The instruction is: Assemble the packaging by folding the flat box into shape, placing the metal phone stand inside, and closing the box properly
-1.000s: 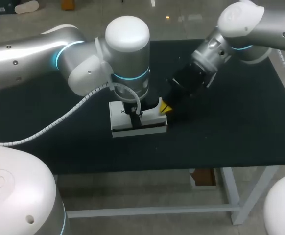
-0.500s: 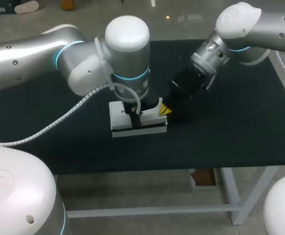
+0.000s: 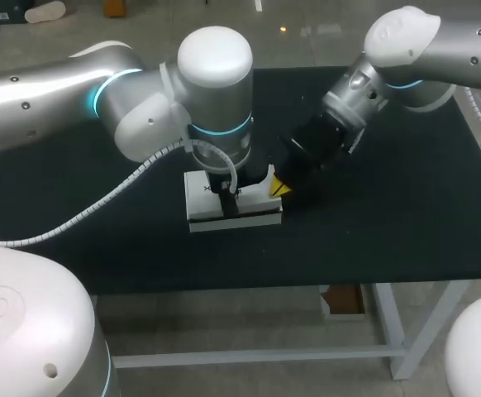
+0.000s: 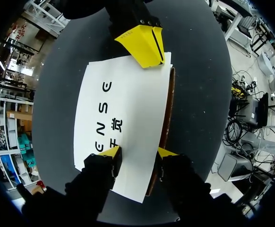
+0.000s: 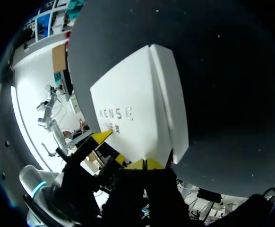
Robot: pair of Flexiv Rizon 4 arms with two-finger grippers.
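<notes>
The white printed box (image 3: 203, 192) lies on the black table, its lid flat on top; a brown side (image 4: 167, 109) shows along one edge. My left gripper (image 4: 139, 152) stands open over the box, one yellow tip on the white lid (image 4: 128, 109) and the other just past the brown edge. In the head view the left gripper (image 3: 228, 198) hangs straight down over the box's middle. My right gripper (image 3: 278, 187) is shut, its joined yellow tips (image 4: 147, 47) against the box's right end, and it holds nothing. From the right wrist, the box (image 5: 137, 109) lies just ahead of the right gripper (image 5: 144, 164). No phone stand is visible.
The black table (image 3: 389, 215) stretches bare to the right of the box and along its front edge (image 3: 265, 285). My left arm's white elbow and cable (image 3: 108, 198) hang over the table's left half.
My right arm's wrist has shifted slightly, with its shut tips still at the box's end. The box and my left gripper have stayed put.
</notes>
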